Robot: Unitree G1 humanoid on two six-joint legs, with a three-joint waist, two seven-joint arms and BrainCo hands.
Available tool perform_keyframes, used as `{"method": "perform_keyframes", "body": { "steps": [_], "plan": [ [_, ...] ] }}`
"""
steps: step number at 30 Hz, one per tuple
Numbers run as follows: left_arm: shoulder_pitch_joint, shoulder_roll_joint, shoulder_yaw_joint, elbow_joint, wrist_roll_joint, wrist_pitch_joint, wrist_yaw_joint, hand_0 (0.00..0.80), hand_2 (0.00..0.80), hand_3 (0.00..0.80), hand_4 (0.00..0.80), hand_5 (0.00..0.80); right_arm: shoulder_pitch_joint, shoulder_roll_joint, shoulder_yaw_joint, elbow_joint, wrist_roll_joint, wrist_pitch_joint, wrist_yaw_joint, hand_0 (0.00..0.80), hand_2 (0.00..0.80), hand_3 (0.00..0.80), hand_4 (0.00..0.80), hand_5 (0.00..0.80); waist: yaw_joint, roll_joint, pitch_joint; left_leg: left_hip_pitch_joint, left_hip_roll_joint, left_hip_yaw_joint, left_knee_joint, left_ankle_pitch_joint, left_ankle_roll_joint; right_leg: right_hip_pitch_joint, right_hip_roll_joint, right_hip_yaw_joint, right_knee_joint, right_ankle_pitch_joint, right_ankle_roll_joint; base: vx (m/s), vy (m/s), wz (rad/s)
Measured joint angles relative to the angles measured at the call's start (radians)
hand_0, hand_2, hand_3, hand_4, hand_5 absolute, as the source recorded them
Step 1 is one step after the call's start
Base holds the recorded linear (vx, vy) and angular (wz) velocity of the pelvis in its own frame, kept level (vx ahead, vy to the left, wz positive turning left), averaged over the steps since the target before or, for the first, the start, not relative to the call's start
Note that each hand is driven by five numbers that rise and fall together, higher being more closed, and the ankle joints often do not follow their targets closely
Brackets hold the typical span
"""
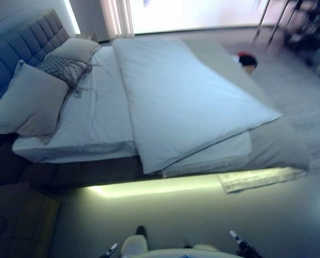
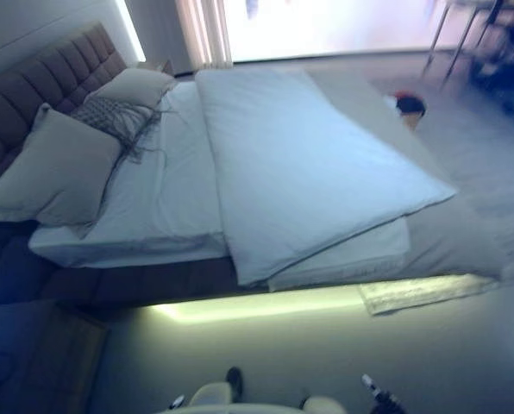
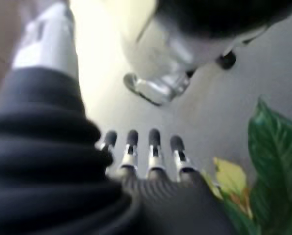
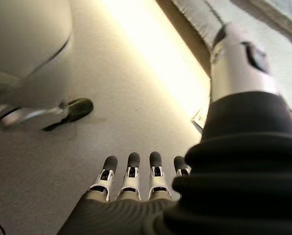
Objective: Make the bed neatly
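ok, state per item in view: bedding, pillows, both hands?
duvet: lying askew on the bed, near corner overhanging the side, head end of the sheet uncovered
pillows: propped at the headboard, one near, one far
fringed throw: bunched between the pillows
left robot hand: open, empty, above the floor
right robot hand: open, empty, above the floor

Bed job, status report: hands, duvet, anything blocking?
Left hand and right hand open, empty, well above the floor. Duvet skewed, near corner overhanging the mattress. Pillows heaped at the headboard. No obstruction seen.
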Motion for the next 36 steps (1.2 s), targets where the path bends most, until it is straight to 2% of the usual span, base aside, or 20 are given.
{"method": "perform_keyframes", "body": {
  "steps": [1,2,4,6,8,10,15,21,23,24,26,27,28,29,31,33,34,36],
  "plan": [
    [0.009,0.033,0.001,-0.004,0.0,-0.001,0.002,0.0,0.0,0.0,0.0,0.0,0.0,0.019,-0.007,0.004,0.0,0.0,0.0,0.0,0.0,0.0,0.0,0.0,0.006,-0.08,-0.009,0.001,-0.056,0.029,0.0,0.016,0.022,0.069,-0.061,0.044,-0.12,-0.079,0.016,0.323,0.166,0.15],
    [0.017,0.024,0.006,0.003,0.0,0.0,0.009,0.0,0.0,0.0,0.0,0.0,-0.002,0.014,-0.016,0.008,0.0,-0.002,-0.001,0.0,0.0,0.0,0.0,0.0,0.003,-0.068,-0.001,0.0,-0.048,0.024,0.003,0.043,0.04,0.139,-0.05,0.038,-0.204,-0.046,0.014,0.348,0.171,0.11],
    [0.02,0.018,0.005,0.007,0.0,-0.003,0.01,0.0,0.0,0.0,0.0,0.0,-0.007,0.009,-0.016,0.011,-0.009,-0.002,0.0,0.0,0.0,0.0,0.0,0.0,0.011,-0.074,-0.006,0.004,-0.064,0.014,-0.007,0.07,0.052,0.209,-0.063,0.041,-0.285,-0.008,0.029,0.36,0.177,0.21],
    [0.015,0.017,-0.002,0.002,0.0,-0.008,0.01,0.0,0.0,0.0,0.0,0.0,-0.021,0.022,-0.013,0.01,-0.027,-0.002,0.004,0.0,0.0,0.0,0.0,0.0,0.026,-0.091,-0.011,0.002,-0.102,0.016,-0.02,0.09,0.071,0.249,-0.106,0.061,-0.335,-0.002,0.049,0.265,0.131,0.14],
    [-0.005,0.019,-0.001,-0.022,0.003,-0.008,0.011,0.0,0.0,0.0,0.0,0.0,-0.051,0.04,-0.002,0.003,-0.035,-0.001,0.019,0.0,0.0,0.0,0.0,0.0,0.038,-0.098,-0.003,0.019,-0.133,0.029,-0.03,0.088,0.094,0.249,-0.139,0.056,-0.339,0.006,0.075,0.205,0.105,-0.02],
    [-0.026,0.033,-0.001,-0.026,0.011,-0.006,0.012,0.0,0.0,0.0,0.0,0.0,-0.085,0.065,0.022,-0.007,-0.034,0.0,0.036,0.0,0.0,0.0,0.0,0.0,0.043,-0.097,0.01,0.018,-0.134,0.043,0.007,0.057,0.108,0.251,-0.147,0.046,-0.327,0.03,0.093,0.195,0.109,-0.16],
    [-0.061,0.05,-0.001,-0.027,0.034,-0.004,0.011,0.0,0.0,0.0,0.0,0.0,-0.094,0.076,0.029,-0.038,-0.026,-0.001,0.079,0.0,0.0,0.0,0.0,0.0,0.053,-0.095,0.005,0.005,-0.14,0.057,0.082,-0.022,0.121,0.249,-0.163,-0.003,-0.294,0.044,0.09,0.178,0.162,-0.1],
    [-0.056,0.044,0.0,-0.017,0.05,0.018,0.003,0.0,0.0,0.0,0.0,0.0,-0.066,0.069,0.027,-0.035,-0.025,0.0,0.078,0.0,0.0,0.0,0.0,0.0,0.034,-0.093,-0.012,-0.049,-0.152,0.074,0.18,-0.101,0.142,0.234,-0.187,-0.008,-0.282,0.045,0.088,0.18,0.231,-0.07],
    [-0.062,0.041,-0.002,-0.014,0.051,0.022,-0.002,0.0,0.0,0.0,0.0,0.0,-0.044,0.062,0.022,-0.034,-0.025,0.0,0.06,0.0,0.0,0.0,0.0,0.0,0.025,-0.083,-0.037,-0.044,-0.162,0.072,0.163,-0.103,0.153,0.213,-0.194,-0.01,-0.234,0.045,0.088,0.165,0.202,0.08],
    [-0.065,0.037,-0.018,-0.014,0.053,0.022,-0.003,0.0,0.0,0.0,0.0,0.0,-0.035,0.056,0.019,-0.031,-0.025,0.0,0.054,0.0,0.0,0.0,0.0,0.0,0.012,-0.067,-0.046,-0.019,-0.158,0.07,0.124,-0.092,0.165,0.172,-0.19,-0.013,-0.149,0.044,0.088,0.182,0.196,0.06],
    [-0.061,0.04,-0.051,-0.004,0.081,0.024,-0.005,0.0,0.0,0.0,0.0,0.0,-0.02,0.041,0.016,-0.03,-0.025,0.0,0.049,0.0,0.0,0.0,0.0,0.0,-0.017,-0.037,-0.063,0.045,-0.157,0.062,0.031,-0.054,0.181,0.06,-0.196,-0.016,0.108,0.049,0.087,0.172,0.139,0.17],
    [-0.057,0.043,-0.068,0.0,0.09,0.024,-0.004,0.0,0.0,0.0,0.0,0.0,-0.014,0.031,0.011,-0.03,-0.025,0.0,0.049,0.0,0.0,0.0,0.0,0.0,-0.027,-0.03,-0.063,0.079,-0.159,0.058,-0.012,-0.031,0.194,-0.015,-0.214,-0.013,0.262,0.053,0.091,0.167,0.033,0.12],
    [-0.057,0.05,-0.081,0.0,0.09,0.026,-0.003,0.0,0.0,0.0,0.0,0.0,-0.001,0.025,0.011,-0.035,-0.02,0.0,0.052,0.0,0.0,0.0,0.0,0.0,-0.043,-0.029,-0.07,0.103,-0.166,0.054,-0.042,-0.027,0.2,-0.085,-0.229,-0.014,0.321,0.028,0.092,0.181,-0.048,0.02],
    [-0.053,0.06,-0.083,-0.001,0.089,0.026,-0.003,0.0,0.0,0.0,0.0,0.0,-0.004,0.024,0.011,-0.034,-0.016,0.0,0.059,0.0,0.0,0.0,0.0,0.0,-0.051,-0.025,-0.067,0.112,-0.163,0.05,-0.065,-0.019,0.203,-0.124,-0.226,-0.021,0.29,0.011,0.104,0.152,-0.142,0.09],
    [-0.057,0.075,-0.081,-0.001,0.088,0.024,-0.002,0.0,0.0,0.0,0.0,0.0,0.001,0.027,0.012,-0.033,-0.006,0.001,0.069,0.0,0.0,0.0,0.0,0.0,-0.07,-0.031,-0.066,0.11,-0.153,0.053,-0.083,-0.014,0.199,-0.17,-0.215,-0.043,0.066,0.021,0.113,0.112,-0.205,0.1],
    [-0.059,0.077,-0.08,0.002,0.088,0.023,-0.004,0.0,0.0,0.0,0.0,0.0,0.001,0.027,0.012,-0.033,0.006,0.001,0.069,0.0,0.0,0.0,0.0,0.0,-0.077,-0.042,-0.058,0.112,-0.155,0.051,-0.098,-0.011,0.197,-0.191,-0.196,-0.058,-0.192,0.09,0.172,0.016,-0.163,0.01],
    [-0.06,0.076,-0.08,0.001,0.087,0.025,-0.004,0.0,0.0,0.0,0.0,0.0,-0.003,0.027,0.013,-0.034,0.012,0.001,0.068,0.0,0.0,0.0,0.0,0.0,-0.079,-0.049,-0.052,0.109,-0.159,0.051,-0.102,-0.011,0.198,-0.22,-0.189,-0.059,-0.25,0.14,0.179,-0.016,-0.132,0.04],
    [-0.064,0.071,-0.08,-0.005,0.077,0.031,-0.003,0.0,0.0,0.0,0.0,0.0,-0.006,0.029,0.022,-0.033,0.025,0.013,0.064,0.0,0.0,0.0,0.0,0.0,-0.082,-0.058,-0.033,0.113,-0.161,0.05,-0.102,-0.008,0.196,-0.249,-0.184,-0.081,-0.265,0.199,0.164,0.072,-0.168,0.3]
  ]
}}
